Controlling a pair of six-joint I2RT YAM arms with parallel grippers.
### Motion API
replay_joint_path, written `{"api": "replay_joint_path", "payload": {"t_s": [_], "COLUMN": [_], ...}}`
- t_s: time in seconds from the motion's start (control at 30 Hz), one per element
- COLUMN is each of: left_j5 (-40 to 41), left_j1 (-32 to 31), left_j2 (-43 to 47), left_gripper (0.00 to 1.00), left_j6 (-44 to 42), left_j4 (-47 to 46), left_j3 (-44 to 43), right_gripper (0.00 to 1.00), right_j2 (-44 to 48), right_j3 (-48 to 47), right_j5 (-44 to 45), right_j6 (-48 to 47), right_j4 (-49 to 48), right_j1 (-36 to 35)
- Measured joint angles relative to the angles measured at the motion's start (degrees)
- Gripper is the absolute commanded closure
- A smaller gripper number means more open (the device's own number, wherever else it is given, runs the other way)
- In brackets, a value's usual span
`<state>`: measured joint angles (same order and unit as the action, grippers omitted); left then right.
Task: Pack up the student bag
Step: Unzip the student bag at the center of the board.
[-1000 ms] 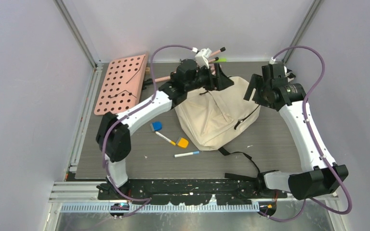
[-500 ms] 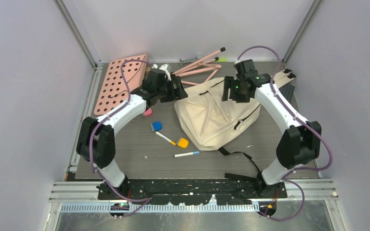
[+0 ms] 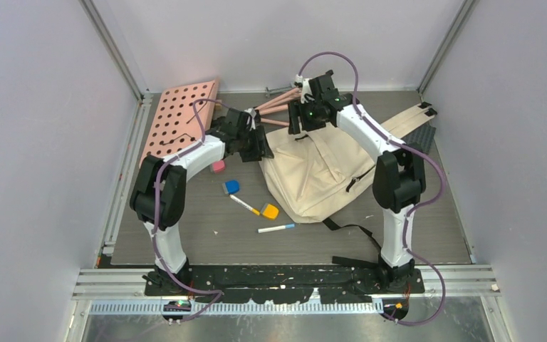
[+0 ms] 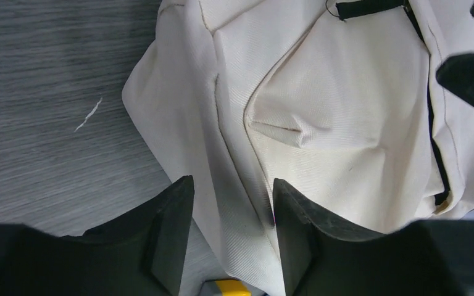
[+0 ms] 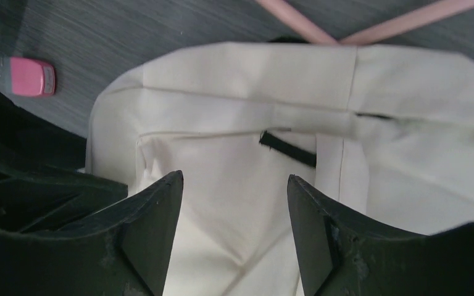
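**Over the bag's far end: both grippers open, nothing packed yet**

At the far left, a pink pegboard [image 3: 181, 121] lies flat, well apart from the work. Just right of it, the left gripper [image 3: 260, 146] hangs at the far-left corner of the student bag [image 3: 320, 178]. Its jaws stand moderately apart and hold nothing. The wrist view shows a fold of cream cloth in the gap between them, though I cannot tell whether the pads touch it. Near of that gripper, a pink block [image 3: 218, 167], a blue block [image 3: 231, 187] and a marker [image 3: 244, 205] wait loose on the table.

The bag lies slumped at the middle, its long axis running roughly far to near, top end at the far side, zippers apparently closed. Over that top end, the right gripper [image 3: 295, 117] hovers with jaws wide and empty, and the black loop [image 5: 287, 148] lies just ahead of its fingers. Thin pink rods [image 3: 278, 103] cross just beyond.

The left arm is closer. The right one looks better placed for the loop, the left for pinning cloth.
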<state>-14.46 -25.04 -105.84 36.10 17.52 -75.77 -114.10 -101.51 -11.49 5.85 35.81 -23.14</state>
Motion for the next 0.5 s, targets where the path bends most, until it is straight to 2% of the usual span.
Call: {"api": "replay_joint_path", "payload": {"t_s": [0.13, 0.23, 0.27, 0.5], "left_j5": [-2.6, -3.7, -3.8, -4.7], "left_j1": [0.5, 0.5, 0.5, 0.7], "left_j2": [-1.6, -1.7, -1.7, -1.7], "left_gripper": [0.83, 0.98, 1.00, 1.00], "left_j6": [1.1, 1.2, 1.2, 1.0], "left_j4": [-0.1, -0.5, -0.6, -0.6], "left_j3": [-0.8, -0.9, -0.9, -0.9], "right_gripper": [0.34, 0.34, 0.34, 0.35], "right_j2": [-6.7, -9.9, -10.4, -13.5], "right_j3": [-7.1, -9.4, -9.5, -10.6], "right_j5": [-2.3, -3.5, -3.7, -4.3], "right_j6": [-4.0, -8.4, -9.6, -19.2], "right_j4": [-0.1, 0.3, 0.4, 2.4], "right_j1": [0.0, 0.0, 0.0, 0.0]}}
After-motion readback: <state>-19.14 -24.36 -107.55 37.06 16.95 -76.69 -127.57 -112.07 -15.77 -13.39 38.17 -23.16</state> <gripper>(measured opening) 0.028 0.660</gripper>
